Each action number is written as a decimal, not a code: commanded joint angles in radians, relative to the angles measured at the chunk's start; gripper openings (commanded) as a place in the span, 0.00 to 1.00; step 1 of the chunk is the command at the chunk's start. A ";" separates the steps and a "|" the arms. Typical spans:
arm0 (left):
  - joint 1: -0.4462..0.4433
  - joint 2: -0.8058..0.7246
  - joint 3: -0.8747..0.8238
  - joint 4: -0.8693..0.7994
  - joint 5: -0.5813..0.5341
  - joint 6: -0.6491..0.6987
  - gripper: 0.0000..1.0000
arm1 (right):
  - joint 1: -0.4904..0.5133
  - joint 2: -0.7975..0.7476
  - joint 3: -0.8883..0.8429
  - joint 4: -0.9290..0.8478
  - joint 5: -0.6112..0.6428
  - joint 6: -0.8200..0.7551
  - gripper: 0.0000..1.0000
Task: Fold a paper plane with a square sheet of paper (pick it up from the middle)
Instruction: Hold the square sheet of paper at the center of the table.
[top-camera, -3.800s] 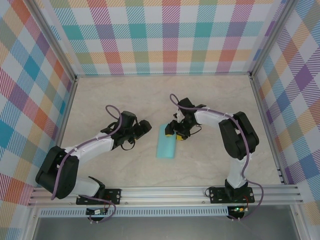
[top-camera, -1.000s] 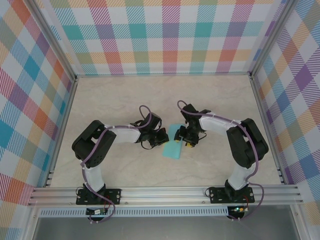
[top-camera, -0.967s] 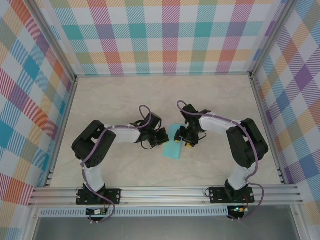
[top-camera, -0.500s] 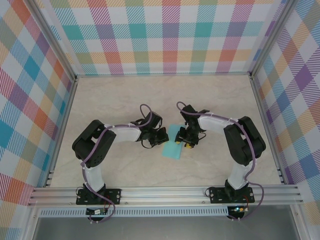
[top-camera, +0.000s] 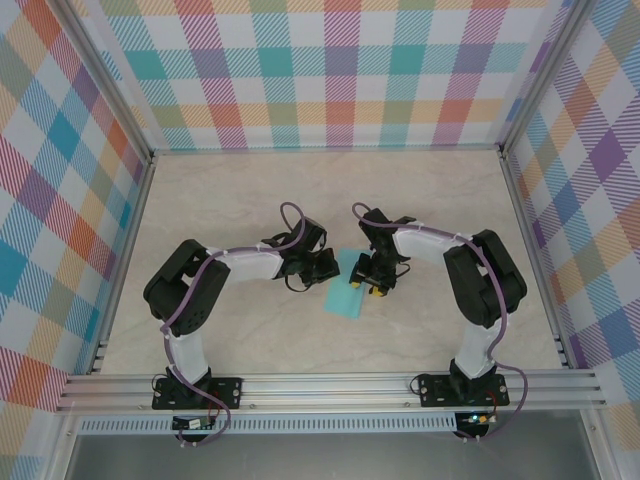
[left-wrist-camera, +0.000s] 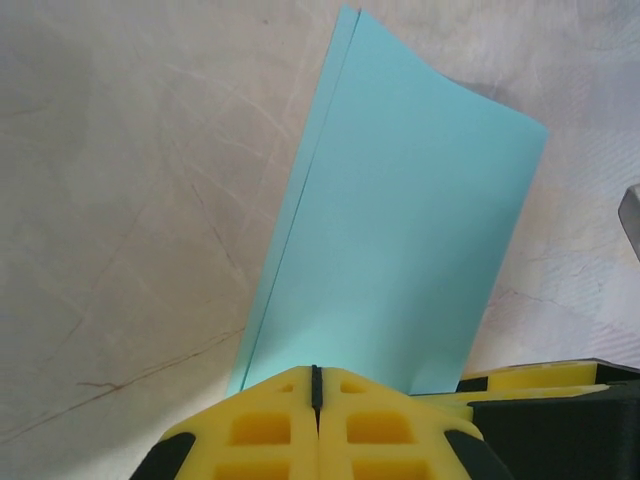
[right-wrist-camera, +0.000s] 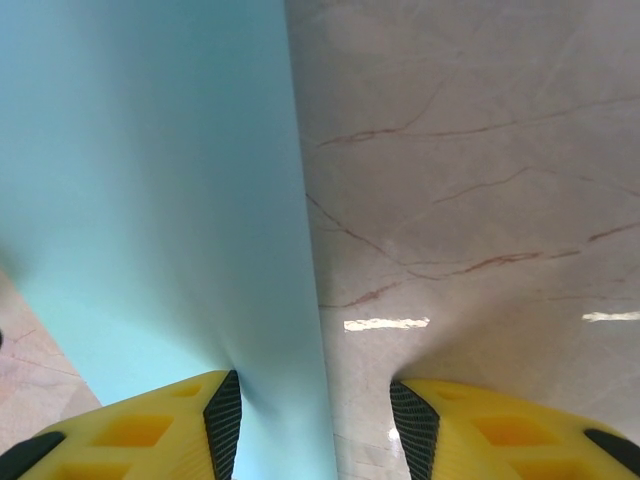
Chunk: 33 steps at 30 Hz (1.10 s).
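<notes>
Left gripper (left-wrist-camera: 315, 372): jaws together, tips at the near edge of the square sheet of paper (left-wrist-camera: 400, 230), nothing clamped. Right gripper (right-wrist-camera: 315, 420): jaws apart, the sheet's edge lying in the gap beside one pad. In the top view the folded turquoise sheet lies mid-table, left gripper at its 10 o'clock, right at 2 o'clock. Table (top-camera: 250, 190): pale, marble-veined. Plaid walls (top-camera: 340, 70) at 9, 12 and 3 o'clock; aluminium rail (top-camera: 330, 385) at 6 o'clock.

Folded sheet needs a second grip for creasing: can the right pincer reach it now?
Likely yes: the right pincer stands open with an edge of the folded sheet between its fingers.
</notes>
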 joint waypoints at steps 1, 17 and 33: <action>-0.013 -0.062 -0.010 -0.009 -0.055 0.005 0.05 | 0.004 0.103 -0.048 -0.001 0.091 0.007 0.49; -0.013 -0.065 -0.007 -0.006 -0.067 -0.003 0.04 | 0.004 0.143 -0.031 -0.016 0.091 -0.067 0.52; -0.013 -0.045 0.000 -0.007 -0.051 -0.004 0.02 | 0.006 0.175 -0.028 -0.018 0.106 -0.058 0.52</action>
